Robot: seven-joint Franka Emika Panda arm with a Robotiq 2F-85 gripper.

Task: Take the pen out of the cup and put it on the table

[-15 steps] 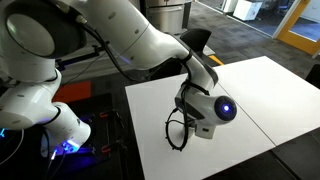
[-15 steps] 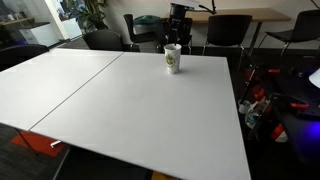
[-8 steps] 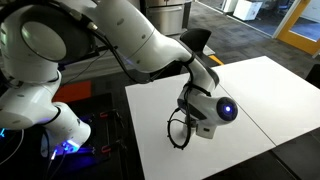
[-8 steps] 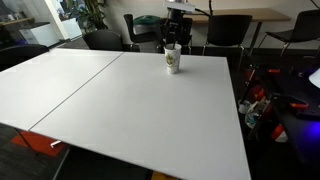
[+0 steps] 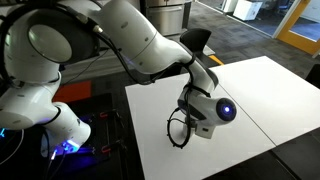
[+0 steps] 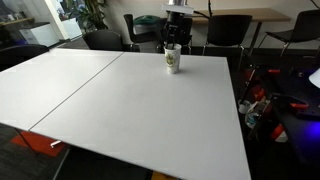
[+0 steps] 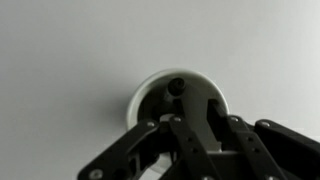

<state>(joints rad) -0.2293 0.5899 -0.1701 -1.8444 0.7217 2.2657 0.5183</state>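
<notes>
The whitish cup [image 6: 172, 60] stands at the far edge of the white table [image 6: 120, 110]. My gripper [image 6: 174, 40] hangs straight over it, with the fingertips at its mouth. In the wrist view I look down into the cup [image 7: 143, 95]. The dark pen [image 7: 176, 86] stands inside, and its top shows just past my fingertips. My gripper [image 7: 182, 108] is partly open. In an exterior view the white wrist [image 5: 205, 112] hides the cup and the pen.
Dark office chairs [image 6: 228, 30] and a wooden desk stand behind the table's far edge. A thin seam [image 6: 80, 90] divides the tabletop. A black looped cable [image 5: 177, 133] hangs from the wrist over the table [image 5: 265, 90]. The robot base [image 5: 60, 125] stands beside the table.
The gripper has settled slightly at the cup's mouth, and the arm's upper links have shifted a little. The cup has not moved.
</notes>
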